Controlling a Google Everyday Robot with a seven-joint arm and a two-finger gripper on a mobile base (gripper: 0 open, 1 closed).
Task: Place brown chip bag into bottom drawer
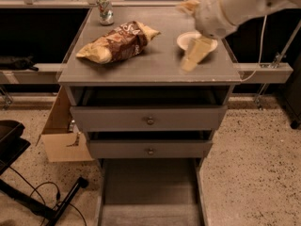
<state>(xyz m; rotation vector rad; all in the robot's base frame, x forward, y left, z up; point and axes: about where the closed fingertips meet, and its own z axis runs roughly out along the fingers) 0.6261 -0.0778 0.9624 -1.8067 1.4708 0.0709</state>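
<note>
While my gripper [191,31] hangs spread and empty over the white bowl [184,40], I judge the reach unfinished; next, cross left to the brown chip bag [117,44], with the bottom drawer [150,192] open below.

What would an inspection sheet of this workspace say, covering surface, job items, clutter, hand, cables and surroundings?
Surface: grey cabinet top, flat.
Job's things: brown chip bag lying on the top, left of centre; bottom drawer pulled out.
Clutter: white bowl at right, partly behind the hand; small can upright at back left.
Grippers: hand over the bowl, fingers apart, holding nothing.
Cables: black cable on the floor; white cable at right.
Surroundings: cardboard box beside the cabinet; speckled floor.
</note>
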